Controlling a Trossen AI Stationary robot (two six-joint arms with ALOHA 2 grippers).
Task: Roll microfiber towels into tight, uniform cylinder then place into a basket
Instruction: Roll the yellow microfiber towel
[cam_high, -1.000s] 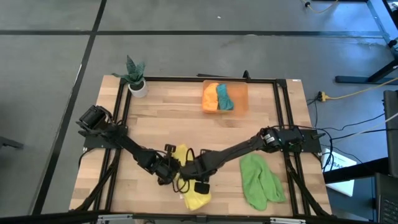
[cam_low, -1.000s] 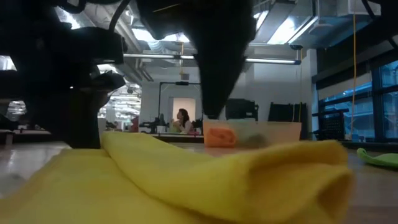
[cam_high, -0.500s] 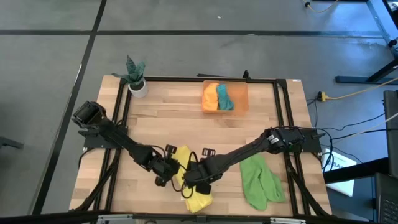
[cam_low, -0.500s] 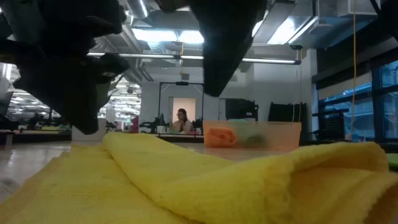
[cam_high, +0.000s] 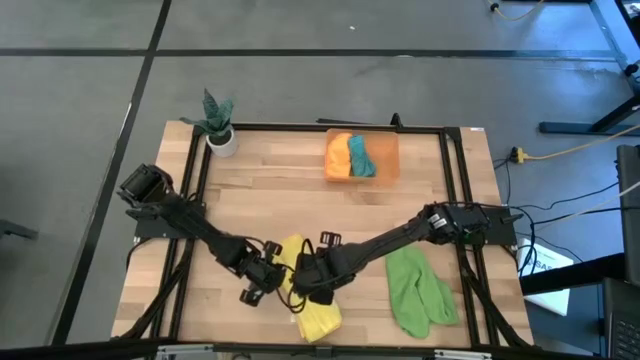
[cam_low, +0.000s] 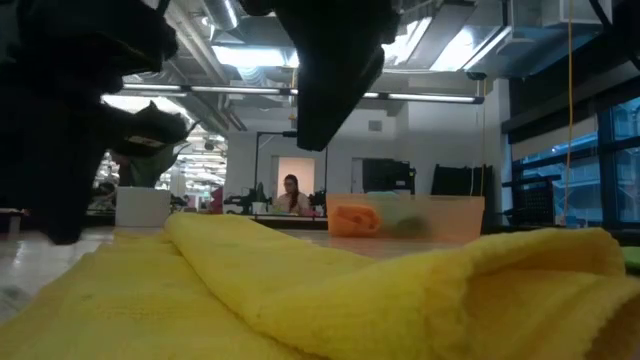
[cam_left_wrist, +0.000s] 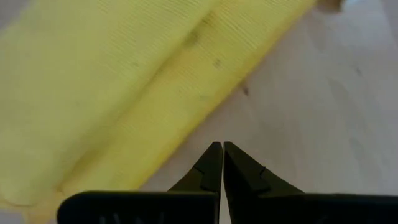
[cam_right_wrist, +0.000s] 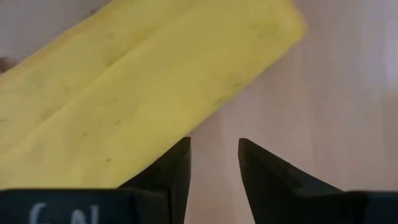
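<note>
We take the basket (cam_high: 362, 157) at the far middle of the table (cam_high: 250, 200) as our landmark. Well toward the near edge from it, and a little to its left, we see the left gripper (cam_high: 256, 288), its fingers (cam_left_wrist: 211, 167) pressed together on nothing, just left of the yellow towel (cam_high: 306, 290). That towel is folded into a long, soft band, its long axis running from the basket's direction toward the near edge. The right gripper (cam_high: 312, 282) hangs over its middle with the fingers (cam_right_wrist: 177, 163) parted and empty. Near-right of the basket lies the light green towel (cam_high: 418, 290), crumpled and lengthwise too.

The high view shows orange towel (cam_high: 339, 156) and teal towel (cam_high: 359, 155) in the basket; the low view shows the yellow fold's thick rounded edge, and the wrist views its lengthwise crease.
</note>
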